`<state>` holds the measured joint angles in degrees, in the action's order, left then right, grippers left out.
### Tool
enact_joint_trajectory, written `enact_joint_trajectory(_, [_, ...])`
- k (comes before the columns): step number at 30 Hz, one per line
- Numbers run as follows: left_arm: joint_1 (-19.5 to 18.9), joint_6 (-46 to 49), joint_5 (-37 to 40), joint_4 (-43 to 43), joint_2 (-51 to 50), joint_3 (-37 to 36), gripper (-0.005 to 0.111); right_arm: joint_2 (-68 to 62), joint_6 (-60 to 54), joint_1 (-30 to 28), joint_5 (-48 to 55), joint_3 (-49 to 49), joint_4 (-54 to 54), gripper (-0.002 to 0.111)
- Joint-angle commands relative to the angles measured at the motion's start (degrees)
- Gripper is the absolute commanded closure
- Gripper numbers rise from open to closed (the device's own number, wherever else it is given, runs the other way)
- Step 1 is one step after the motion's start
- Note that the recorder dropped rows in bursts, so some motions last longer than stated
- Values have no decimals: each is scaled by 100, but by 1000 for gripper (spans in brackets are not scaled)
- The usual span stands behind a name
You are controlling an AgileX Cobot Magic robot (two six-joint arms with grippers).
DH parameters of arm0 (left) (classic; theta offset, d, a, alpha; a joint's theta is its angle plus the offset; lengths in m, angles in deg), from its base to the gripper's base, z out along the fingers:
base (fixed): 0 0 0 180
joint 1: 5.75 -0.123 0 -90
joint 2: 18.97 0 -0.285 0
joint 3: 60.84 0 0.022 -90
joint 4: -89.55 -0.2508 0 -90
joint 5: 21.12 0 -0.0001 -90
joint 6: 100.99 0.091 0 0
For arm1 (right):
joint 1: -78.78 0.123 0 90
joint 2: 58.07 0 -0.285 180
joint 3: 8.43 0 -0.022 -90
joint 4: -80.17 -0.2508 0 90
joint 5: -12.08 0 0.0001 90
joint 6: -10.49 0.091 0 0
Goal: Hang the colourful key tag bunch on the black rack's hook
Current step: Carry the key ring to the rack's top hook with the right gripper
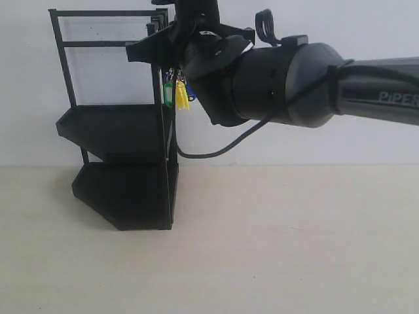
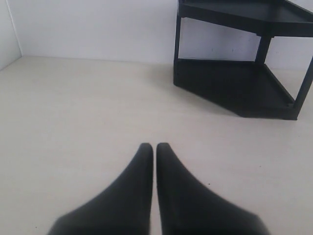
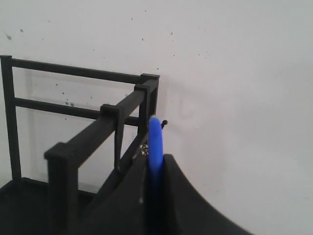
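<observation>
The black rack [image 1: 124, 131] stands at the left against the wall. My right gripper [image 3: 156, 159] is up at the rack's top corner post [image 3: 148, 98], shut on the blue sleeve [image 3: 155, 139] of the colourful key tag bunch. Green, yellow and blue tags [image 1: 177, 91] dangle below the gripper beside the post. The hook [image 3: 164, 123] is a small black prong just beyond the sleeve's top; whether the ring is over it cannot be told. My left gripper [image 2: 154, 147] is shut and empty, low over the table, with the rack's lower trays [image 2: 234, 83] ahead of it.
The right arm's thick black body [image 1: 281, 85] and its looping cable [image 1: 216, 152] fill the upper right of the exterior view. A white wall [image 1: 294, 144] rises behind the rack. The pale tabletop [image 1: 275, 242] stretches in front.
</observation>
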<state>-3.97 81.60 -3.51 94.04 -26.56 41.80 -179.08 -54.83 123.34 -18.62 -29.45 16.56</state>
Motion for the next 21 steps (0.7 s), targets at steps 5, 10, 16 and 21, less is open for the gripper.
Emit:
enact_joint_trajectory(5, [-19,2,-64,11,-20,14,102,-57,-104,2,529,-123,4,109])
enact_joint_trajectory(10, [-19,2,-64,11,-20,14,102,-57,-299,2,307,-123,-42,109])
enact_joint_trajectory(16, [-19,2,-64,11,-20,14,102,-57,-427,2,554,-123,-329,101])
enact_joint_trajectory(21, [-19,2,-64,11,-20,14,102,-57,-568,2,502,-123,-356,73])
